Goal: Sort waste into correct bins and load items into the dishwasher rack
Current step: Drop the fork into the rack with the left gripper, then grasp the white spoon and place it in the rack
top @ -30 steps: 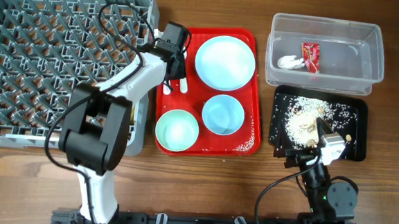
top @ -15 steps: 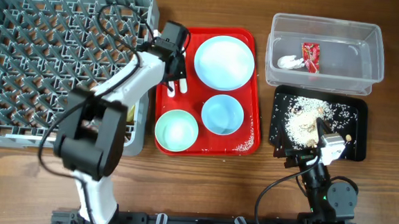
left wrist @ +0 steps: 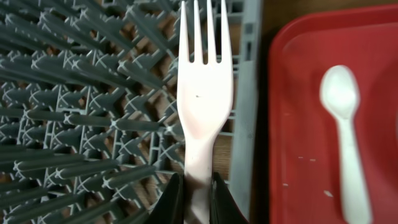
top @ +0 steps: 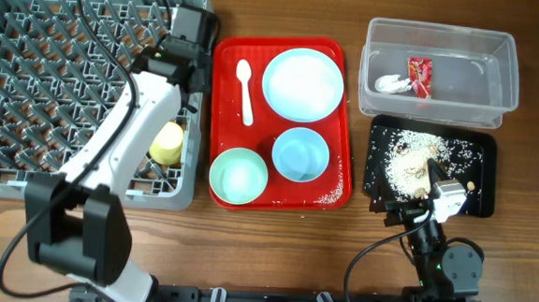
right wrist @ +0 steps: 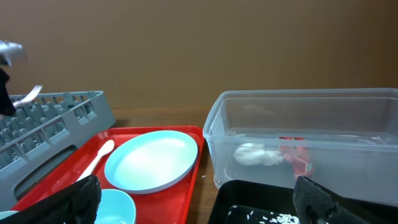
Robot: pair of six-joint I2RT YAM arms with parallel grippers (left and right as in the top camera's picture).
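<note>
My left gripper (left wrist: 193, 194) is shut on the handle of a white fork (left wrist: 204, 93) and holds it over the right edge of the grey dishwasher rack (top: 58, 82); in the overhead view the gripper (top: 183, 63) hides the fork. A yellow cup (top: 167, 143) lies in the rack. A white spoon (top: 245, 89), a pale blue plate (top: 303, 84) and two bowls (top: 301, 154) (top: 239, 175) sit on the red serving tray (top: 348, 128). The clear tub (top: 442, 40) holds the red wrapper (top: 418, 76) and napkin (top: 392, 84). The black tray (top: 474, 182) holds rice scraps (top: 407, 164). My right gripper (right wrist: 205, 202) is open and empty near the black tray's front edge.
The rack fills the left of the table, the red serving tray the middle, the tub and black tray the right. A few rice grains lie in the red tray's lower right corner (top: 328, 198). Bare wood runs along the front edge.
My left gripper has lifted the fork off the red tray and moved left to the rack's right edge. The spoon stays on the tray. The right arm has not moved.
</note>
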